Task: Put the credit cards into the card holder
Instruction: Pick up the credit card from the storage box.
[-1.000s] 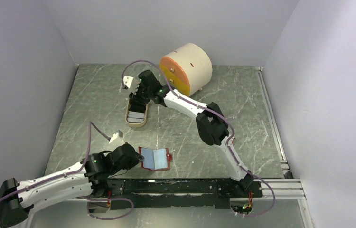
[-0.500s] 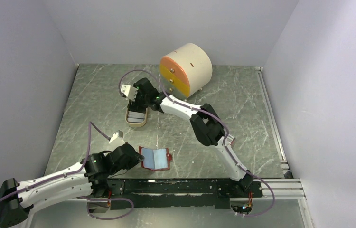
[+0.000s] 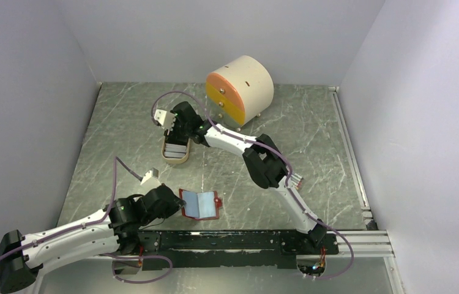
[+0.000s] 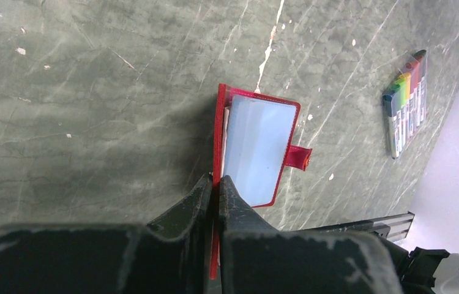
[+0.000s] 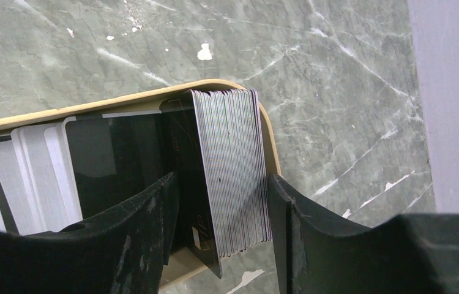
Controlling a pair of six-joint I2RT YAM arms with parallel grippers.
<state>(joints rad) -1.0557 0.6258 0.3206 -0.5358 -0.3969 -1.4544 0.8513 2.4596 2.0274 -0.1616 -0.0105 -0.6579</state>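
The card holder (image 3: 201,204) lies open near the front edge, red with pale blue pockets (image 4: 257,147). My left gripper (image 3: 177,208) is shut on its left red flap, the fingertips (image 4: 216,179) pinching the thin edge. The credit cards (image 5: 230,165) stand on edge as a thick silver-grey stack at the far end of the tan oval tray (image 5: 111,101), with a dark card leaning against it and more cards lying flat (image 3: 177,149). My right gripper (image 3: 175,138) reaches down into the tray (image 3: 175,160), its jaws (image 5: 221,180) open astride the stack, close to both sides.
A round beige drawer unit (image 3: 242,86) with an orange and yellow front stands at the back. A bundle of rainbow-coloured sticks (image 4: 406,101) lies right of the card holder. A black rail (image 3: 245,240) runs along the near edge. Grey walls close in on three sides.
The right arm has shifted slightly left over the tray and its jaws now sit around the card stack. The left gripper and the card holder have not moved.
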